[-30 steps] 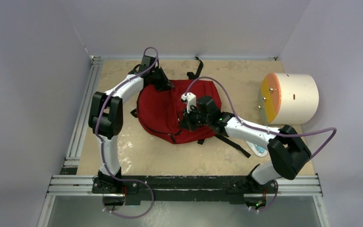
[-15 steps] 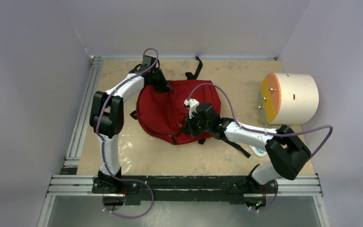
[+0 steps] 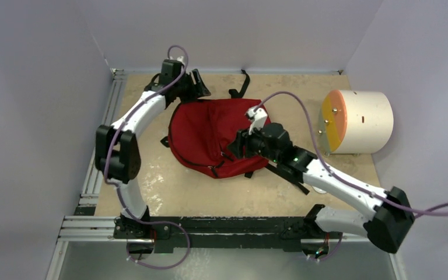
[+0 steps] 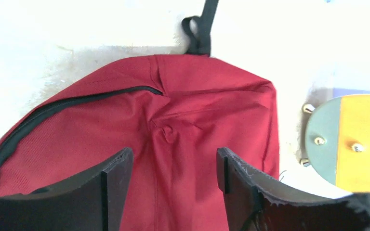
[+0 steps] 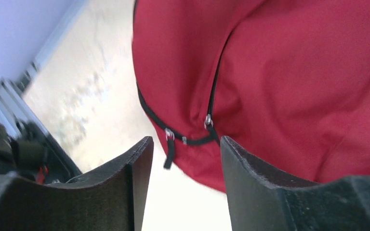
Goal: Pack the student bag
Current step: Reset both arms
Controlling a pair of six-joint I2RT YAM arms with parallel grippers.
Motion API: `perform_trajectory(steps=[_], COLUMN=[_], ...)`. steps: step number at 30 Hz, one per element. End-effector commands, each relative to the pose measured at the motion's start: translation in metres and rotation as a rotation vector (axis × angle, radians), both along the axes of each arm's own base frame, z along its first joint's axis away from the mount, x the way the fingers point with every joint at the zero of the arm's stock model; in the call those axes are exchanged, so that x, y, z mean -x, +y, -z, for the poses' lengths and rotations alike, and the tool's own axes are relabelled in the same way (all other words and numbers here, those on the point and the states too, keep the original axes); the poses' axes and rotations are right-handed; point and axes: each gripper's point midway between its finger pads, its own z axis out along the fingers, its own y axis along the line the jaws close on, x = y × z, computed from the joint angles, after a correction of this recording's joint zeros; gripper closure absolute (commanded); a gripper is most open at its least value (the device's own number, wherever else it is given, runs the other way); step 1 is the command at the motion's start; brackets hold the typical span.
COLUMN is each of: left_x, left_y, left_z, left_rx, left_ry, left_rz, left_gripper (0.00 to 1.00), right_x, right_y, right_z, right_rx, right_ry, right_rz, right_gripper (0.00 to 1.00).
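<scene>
- Lying on the table (image 3: 151, 186) between the two arms, the student bag (image 3: 210, 137) sits roughly mid-surface, with its far edge towards the back wall.
- Left gripper (image 4: 173, 159): released, its jaws spread with nothing between them, poised just above the bag's far-left corner.
- Right gripper (image 5: 183, 144): likewise released and empty, hanging over the bag's right side close to its near edge.
- Step in hand, as judged: both claws have let go of the fabric, so each should clear the bag. It is best to rise straight up from the cloth before swinging away, so that no fingertip drags a fold. The right claw should also stay clear of the zipper pulls (image 5: 168, 135) directly below it.
- Appearance of the bag: dark-red soft fabric, rounded and slightly domed, creased near its far edge. A black zipper line (image 4: 67, 103) curves along the left side and appears drawn closed, though whether anything is packed inside cannot be told from these views.
- A black strap (image 4: 200, 29) trails from the bag's far edge, and more black webbing lies at its near-right corner.
- The cream cylinder (image 3: 359, 119) stands well to the right of the bag, its orange-yellow face turned towards it.
</scene>
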Motion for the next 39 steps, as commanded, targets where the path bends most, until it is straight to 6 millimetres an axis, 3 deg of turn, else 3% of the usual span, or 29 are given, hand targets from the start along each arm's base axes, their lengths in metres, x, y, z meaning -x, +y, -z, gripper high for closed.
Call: perform_trajectory(steps=[1, 6, 13, 20, 26, 31, 39], left_x=[0.021, 0.09, 0.179, 0.24, 0.267, 0.272, 0.274], left_y=[0.029, 0.058, 0.086, 0.142, 0.164, 0.168, 0.165], left_z=[-0.102, -0.146, -0.141, -0.122, -0.107, -0.11, -0.113], left_rx=[-0.096, -0.17, -0.166, -0.249, -0.289, -0.287, -0.267], left_ry=[-0.338, -0.55, -0.54, -0.493, -0.451, -0.491, -0.515], left_rz=[0.01, 0.038, 0.014, -0.207, -0.284, -0.297, -0.286], left_gripper=[0.32, 0.27, 0.27, 0.26, 0.25, 0.25, 0.24], right_x=[-0.024, -0.024, -0.005, 0.013, 0.023, 0.033, 0.027], right_y=[-0.025, -0.072, -0.131, -0.186, -0.216, -0.224, -0.225], right_z=[-0.08, -0.123, -0.167, -0.169, -0.16, -0.165, -0.157], right_rx=[-0.161, -0.264, -0.406, -0.387, -0.432, -0.508, -0.446], right_ry=[-0.174, -0.291, -0.427, -0.462, -0.459, -0.507, -0.486], right_rz=[0.219, 0.413, 0.578, 0.735, 0.846, 0.827, 0.862], right_gripper=[0.41, 0.34, 0.18, 0.09, 0.01, 0.01, 0.01])
